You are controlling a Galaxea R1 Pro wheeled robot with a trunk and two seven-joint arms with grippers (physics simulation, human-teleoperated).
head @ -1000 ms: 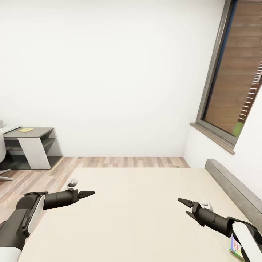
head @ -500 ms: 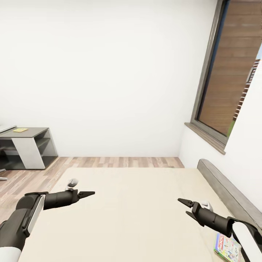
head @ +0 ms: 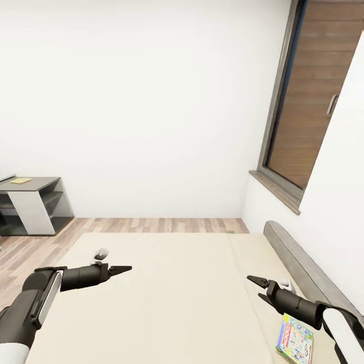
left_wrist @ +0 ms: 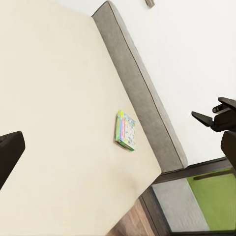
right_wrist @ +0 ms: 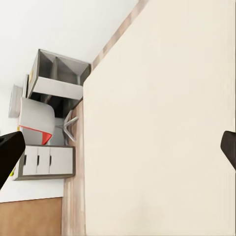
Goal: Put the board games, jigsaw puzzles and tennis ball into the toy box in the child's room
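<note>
Head view, left to right. At 9 o'clock stands the lower dark grey desk top (head: 35, 183) with a small yellow item on it, too small to identify. At 7 o'clock the left gripper (head: 119, 269) hangs over the beige mattress (head: 172, 298), its 2 fingers wide apart and empty. At 5 o'clock the right gripper (head: 257, 288) hovers with its 2 fingers apart, holding nothing. Beyond it at 4 o'clock runs the grey headboard (head: 288, 253), below the dark-framed window (head: 313, 101).

Progress: judged from these views, no toy is in hand and the toy box is out of sight, so the bed's games are yet to be collected. 1 board game, the white Monopoly-style box (head: 294, 341) with a colourful border, lies flat on the mattress near the headboard, just behind and below the right gripper's wrist, toward 5 o'clock; the fingers point away from it. It is well apart from the left gripper.
</note>
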